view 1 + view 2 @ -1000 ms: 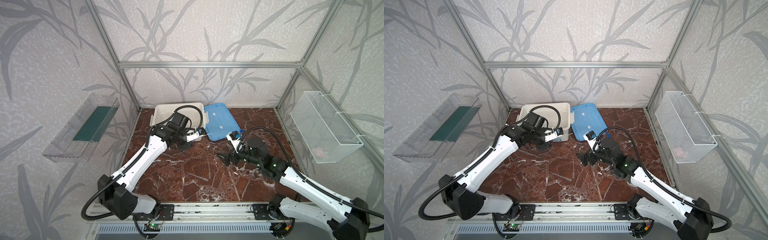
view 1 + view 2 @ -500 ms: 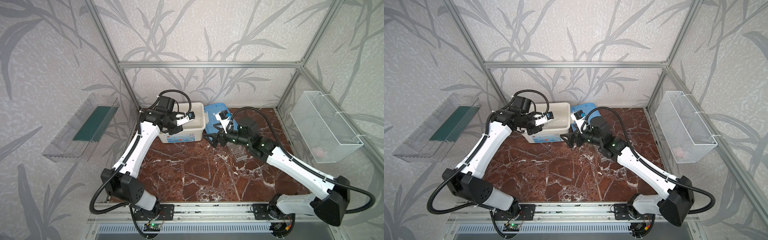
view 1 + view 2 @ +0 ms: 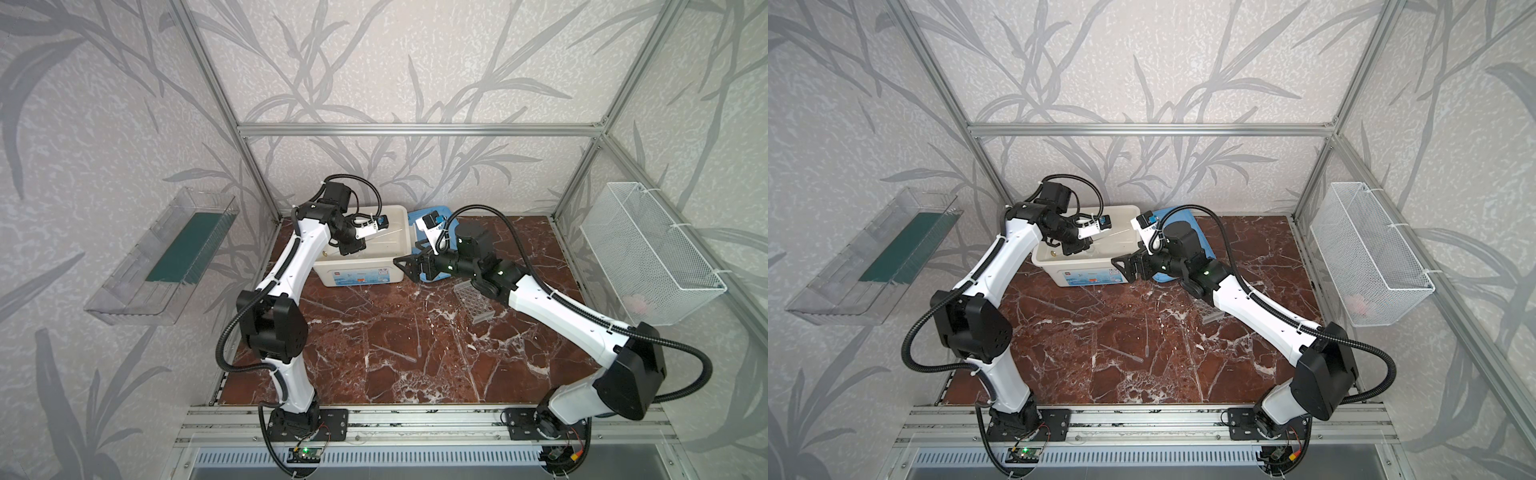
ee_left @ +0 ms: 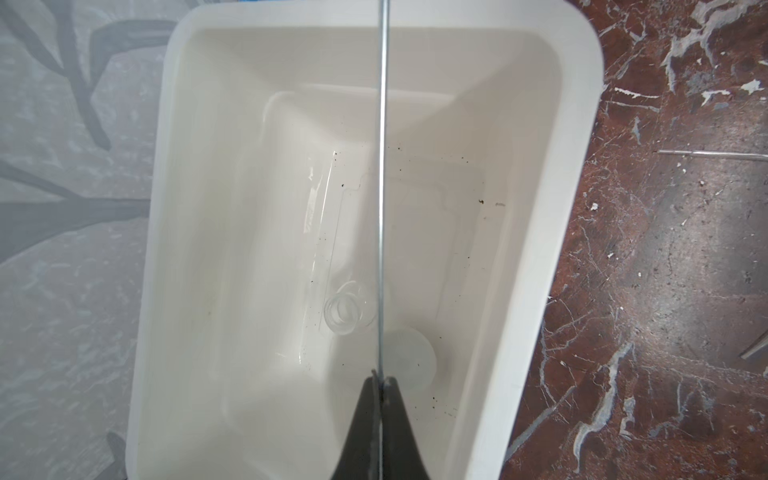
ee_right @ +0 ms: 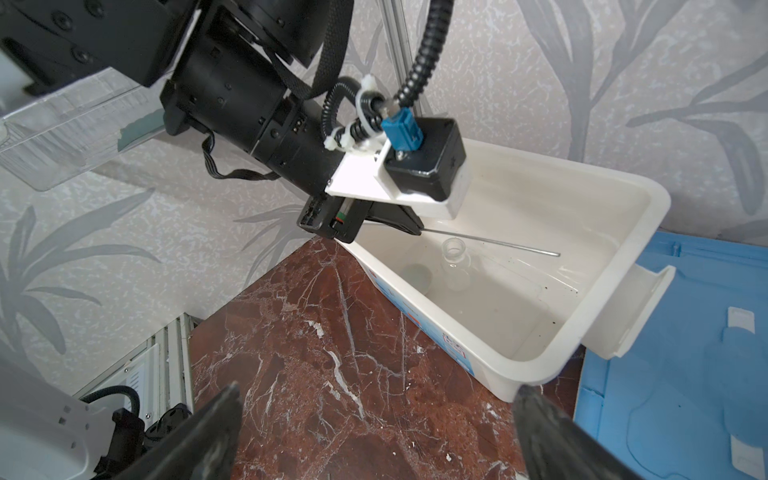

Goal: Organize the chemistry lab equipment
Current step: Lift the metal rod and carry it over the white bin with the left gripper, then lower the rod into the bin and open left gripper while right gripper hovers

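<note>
Above the white tub (image 4: 158, 208), the left claw (image 4: 380, 376) pinches a thin metal rod (image 4: 381, 166); dropped, it could strike the glass jar (image 4: 343, 309). The right claw (image 5: 378, 395) gapes empty.

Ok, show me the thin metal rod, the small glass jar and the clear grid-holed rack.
thin metal rod (image 4: 381, 166), left wrist view, middle of its shaft.
small glass jar (image 5: 456, 272), right wrist view, its clear body.
clear grid-holed rack (image 3: 473, 301), in a top view, middle of its holed face.
</note>
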Action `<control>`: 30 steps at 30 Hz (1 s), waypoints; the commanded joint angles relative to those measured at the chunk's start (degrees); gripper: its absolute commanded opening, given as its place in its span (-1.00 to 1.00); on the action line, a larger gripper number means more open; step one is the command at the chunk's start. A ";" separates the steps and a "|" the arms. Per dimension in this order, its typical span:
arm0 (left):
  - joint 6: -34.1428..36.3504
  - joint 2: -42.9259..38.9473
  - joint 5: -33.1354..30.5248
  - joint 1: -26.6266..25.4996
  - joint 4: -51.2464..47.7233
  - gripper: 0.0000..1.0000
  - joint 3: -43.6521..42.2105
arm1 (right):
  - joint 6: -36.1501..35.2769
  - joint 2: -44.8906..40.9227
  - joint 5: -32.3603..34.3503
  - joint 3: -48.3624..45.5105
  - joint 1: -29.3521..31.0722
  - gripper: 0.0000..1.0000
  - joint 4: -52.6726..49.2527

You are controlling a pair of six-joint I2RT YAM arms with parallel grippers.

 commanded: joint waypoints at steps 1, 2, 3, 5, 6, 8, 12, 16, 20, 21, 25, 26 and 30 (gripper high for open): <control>3.60 2.10 0.93 0.28 -1.31 -1.00 1.53 | 1.54 1.55 0.46 2.22 -1.36 0.99 1.71; 3.65 2.56 0.97 0.36 -1.25 -1.00 1.60 | 1.34 1.91 0.36 2.39 -1.48 0.99 1.63; 3.64 3.17 0.80 0.37 -1.22 -1.00 1.54 | 1.10 2.33 0.37 2.73 -1.57 0.99 1.55; 3.99 4.24 0.20 0.46 -0.71 -1.00 1.10 | 0.51 3.34 0.79 4.02 -1.67 0.99 0.48; 4.15 4.86 -0.20 0.46 -0.53 -1.00 0.79 | 0.20 3.90 0.87 4.93 -1.64 1.00 -0.34; 4.45 5.96 -0.30 0.63 -0.33 -1.00 0.44 | -0.28 4.93 0.73 6.18 -1.67 1.00 -1.15; 3.56 7.66 0.53 1.14 1.41 -1.00 -0.84 | -1.02 7.03 0.38 8.32 -1.67 0.97 -2.55; 3.73 9.84 1.27 1.45 1.21 -1.00 -0.82 | -1.16 8.23 0.19 8.89 -1.65 0.96 -2.60; 3.63 12.00 1.30 2.04 -0.07 -1.00 0.87 | -1.76 9.46 0.28 9.85 -1.67 0.96 -3.20; 3.73 12.34 1.14 2.03 -0.07 -1.00 0.90 | -1.85 9.81 0.28 10.11 -1.65 0.96 -3.25; 3.91 13.67 0.84 2.08 -0.20 -1.00 0.81 | -1.57 10.84 0.07 11.09 -1.67 0.96 -3.33; 3.91 14.17 0.51 2.13 -0.24 -1.00 0.81 | -1.52 10.84 -0.06 11.23 -1.61 0.95 -3.36; 3.18 15.48 0.22 2.04 -0.34 -1.00 1.08 | -1.25 12.60 -0.25 11.30 -1.67 0.95 -3.33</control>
